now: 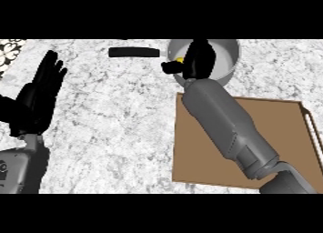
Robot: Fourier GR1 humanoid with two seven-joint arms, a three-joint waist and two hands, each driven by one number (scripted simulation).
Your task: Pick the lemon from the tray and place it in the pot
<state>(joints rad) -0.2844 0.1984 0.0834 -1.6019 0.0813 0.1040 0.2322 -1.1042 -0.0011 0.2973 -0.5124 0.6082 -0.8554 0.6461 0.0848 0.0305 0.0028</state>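
I have my right hand over the open mouth of the pot, which stands at about 1 o'clock on the marble counter. Its fingers curl around the lemon, of which only a small yellow spot shows at the 9 o'clock side of the hand, so I cannot tell its long axis. The lemon is already above the pot's inside, and I judge that only the release remains. The brown tray at 4 o'clock shows nothing on it. My left hand rests at 9 o'clock, fingers straight and together, well apart. The pot's black handle points toward 9 o'clock.
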